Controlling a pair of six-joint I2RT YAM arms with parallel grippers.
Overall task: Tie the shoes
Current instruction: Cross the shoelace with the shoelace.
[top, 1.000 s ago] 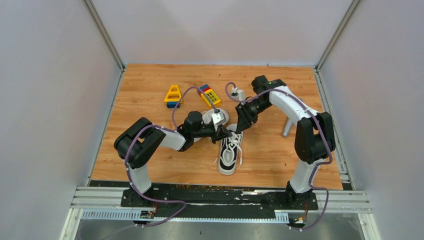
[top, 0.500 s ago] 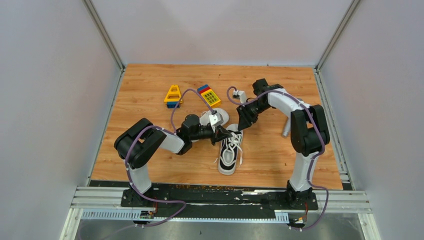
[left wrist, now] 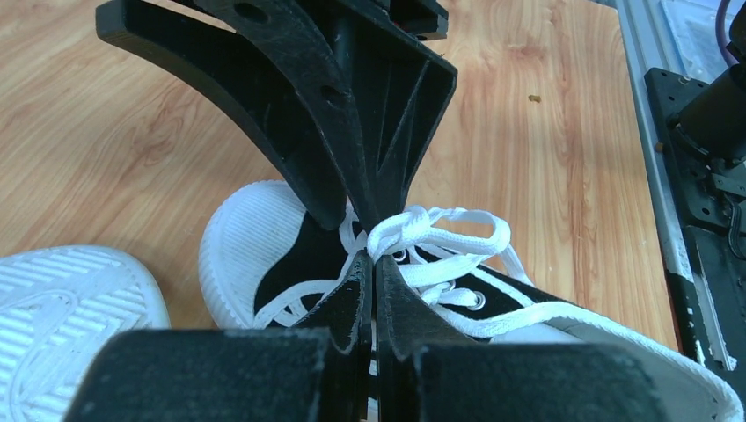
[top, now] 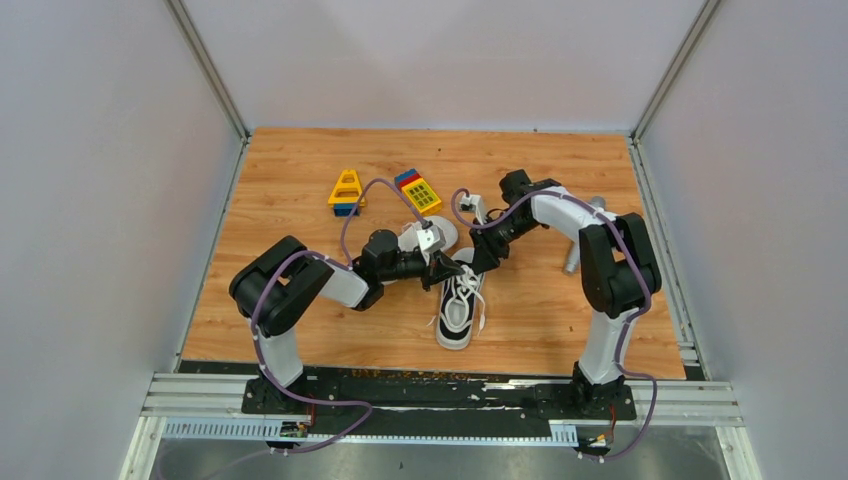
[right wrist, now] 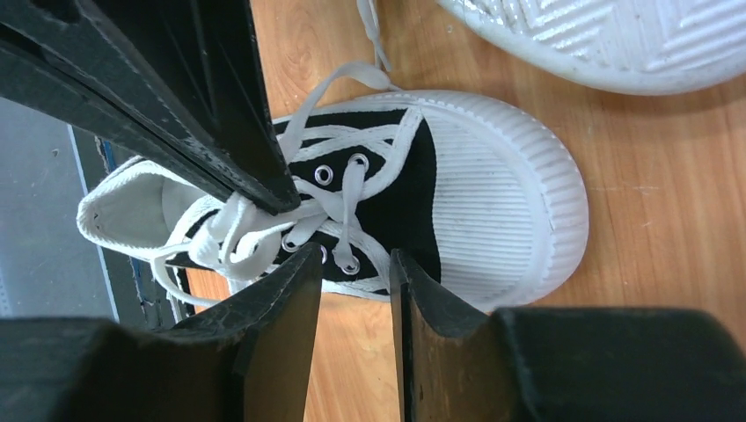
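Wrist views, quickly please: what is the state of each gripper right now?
Left gripper: closed, pinching the white lace of the black sneaker at the knot.
Right gripper: open above the laces, holding nothing.

Bright, even light from overhead in the top view, throwing only faint, soft shadows beneath the arms onto the wooden surface; sharp throughout. Close up in the wrist views, blurs the near black fingers of the left claw, renders the white laces crisp, lays a pale sheen across the wood grain nearby.
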